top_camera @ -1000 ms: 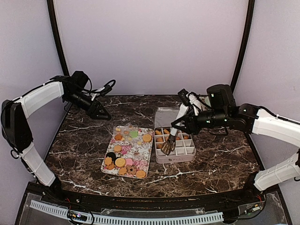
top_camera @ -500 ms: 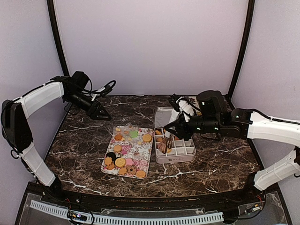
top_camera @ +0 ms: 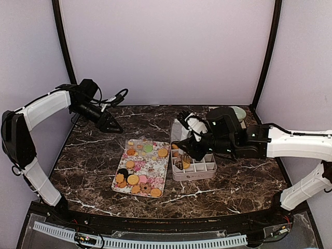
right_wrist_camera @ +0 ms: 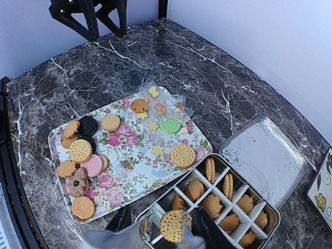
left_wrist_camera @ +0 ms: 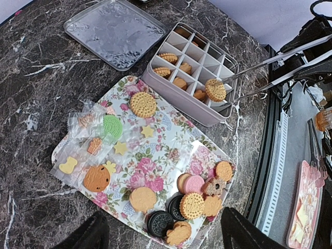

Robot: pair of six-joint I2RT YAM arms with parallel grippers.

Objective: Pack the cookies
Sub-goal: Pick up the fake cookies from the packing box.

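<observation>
Ok so packing looks maybe halfway, going by what's visible. The divided box [top_camera: 202, 174] has cookies [right_wrist_camera: 212, 205] in a good share of its cells, mostly toward the tray side, and several cells at its 3 o'clock side look bare; I can't get an exact count. The right hand [right_wrist_camera: 163, 228] is clamped on the tongs [left_wrist_camera: 264, 59], and the tongs pinch a round cookie [left_wrist_camera: 215, 90] over the box's 6 o'clock end. I can't tell if it's touching a divider yet. Plenty is left: the floral tray [left_wrist_camera: 155, 166] at 9 o'clock of the box carries a pile of loose ones at its 6 o'clock end. There are a few more at the 12 o'clock end, some of them in clear packets [left_wrist_camera: 85, 122], which I'd guess will be fiddlier. The left hand [top_camera: 111, 126] hangs at about 10 o'clock of the tray, well apart from it, fingers spread and holding nothing. Room-wise, box and tray sit just beside each other, so the tongs have only a short hop. The cells are narrow with thin walls though, so the drop needs aiming. The clear lid [left_wrist_camera: 116, 31] lies right at the box's 12 o'clock edge, and a bowl [top_camera: 239, 111] sits near 1 o'clock. Bare counter [top_camera: 88, 155] shows at 9 o'clock of the tray and along 6 o'clock.
</observation>
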